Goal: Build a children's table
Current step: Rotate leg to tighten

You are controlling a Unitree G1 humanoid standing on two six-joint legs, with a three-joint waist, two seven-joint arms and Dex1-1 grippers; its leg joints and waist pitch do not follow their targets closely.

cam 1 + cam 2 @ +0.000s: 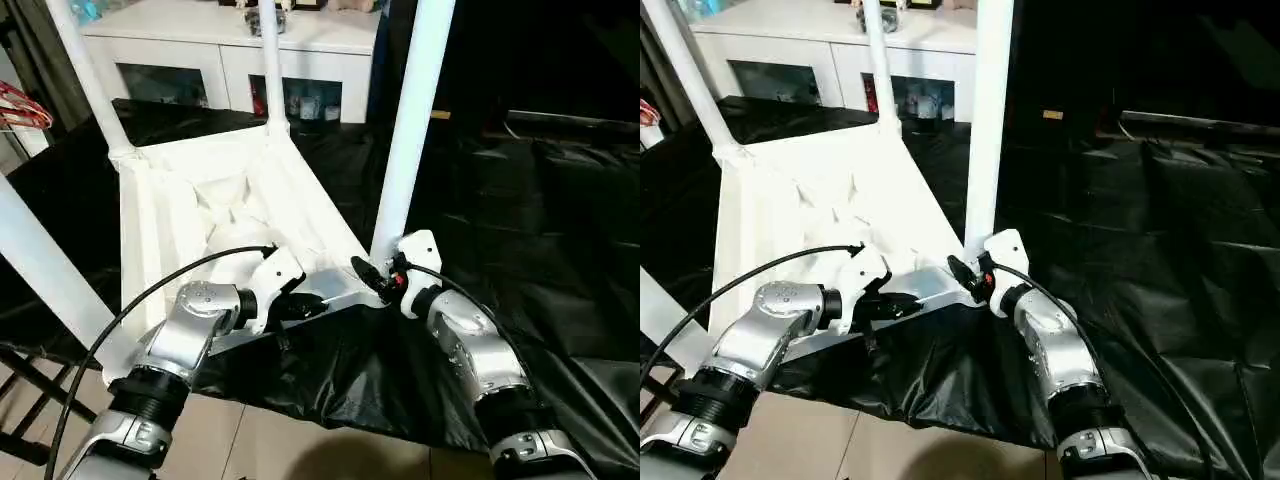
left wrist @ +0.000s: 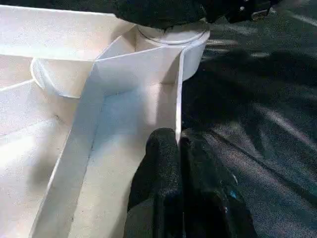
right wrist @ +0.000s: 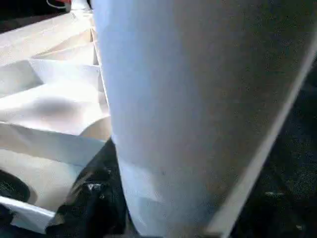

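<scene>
- My left hand [image 1: 305, 303] is pinched tight on the thin near rim of the children's table [image 1: 225, 215].
- My right hand [image 1: 372, 275] sits half spread around the base of the near right leg [image 1: 410, 130].
- The table lies upside down on the black tabletop [image 1: 540, 220], legs up.
- I judge it light, stiff, slick plastic; rims and leg bases grip best.

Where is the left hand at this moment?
In the left eye view, the left hand is at the near rim of the upside-down white table top, shut on that rim, left of the right hand at the near-right leg.
</scene>
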